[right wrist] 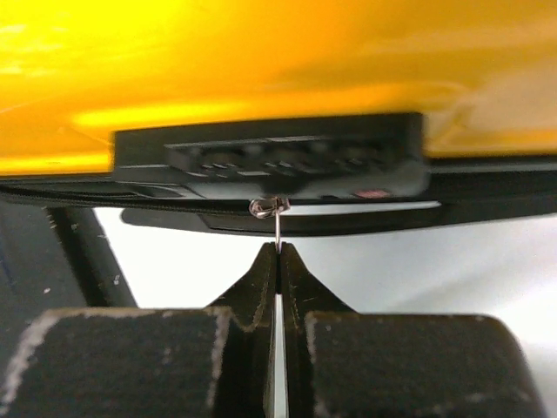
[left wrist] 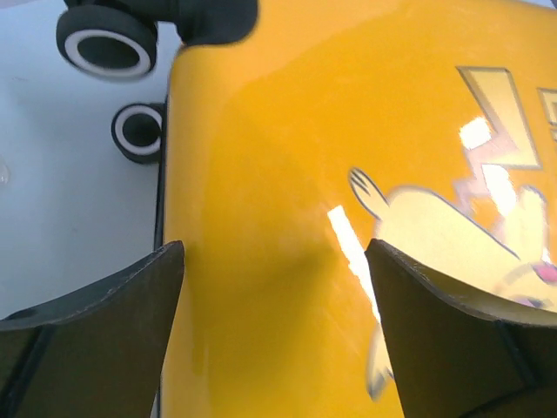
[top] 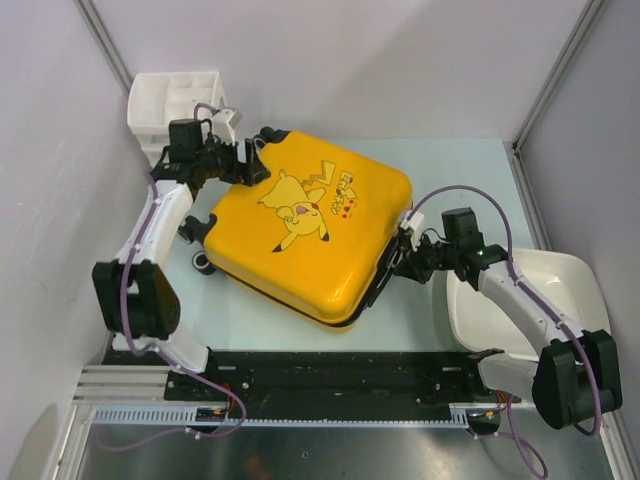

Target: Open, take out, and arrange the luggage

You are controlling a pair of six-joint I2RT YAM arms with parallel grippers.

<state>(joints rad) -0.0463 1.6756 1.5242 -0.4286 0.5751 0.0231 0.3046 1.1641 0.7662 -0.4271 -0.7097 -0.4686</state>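
- Large yellow hard-shell suitcase [top: 310, 235] lies shut, cartoon print up, on the pale table [top: 450, 180] between the arms.
- Right gripper [right wrist: 278, 257]: jaws closed, pinching the thin silver zipper pull [right wrist: 277, 228] under the black lock block [right wrist: 270, 157].
- Left gripper [left wrist: 274, 252]: jaws wide apart over the shell by the black wheels [left wrist: 106, 39], holding nothing.
- Risk: the pull may slip from so slight a pinch; unbraced, the case may slide with the tug.
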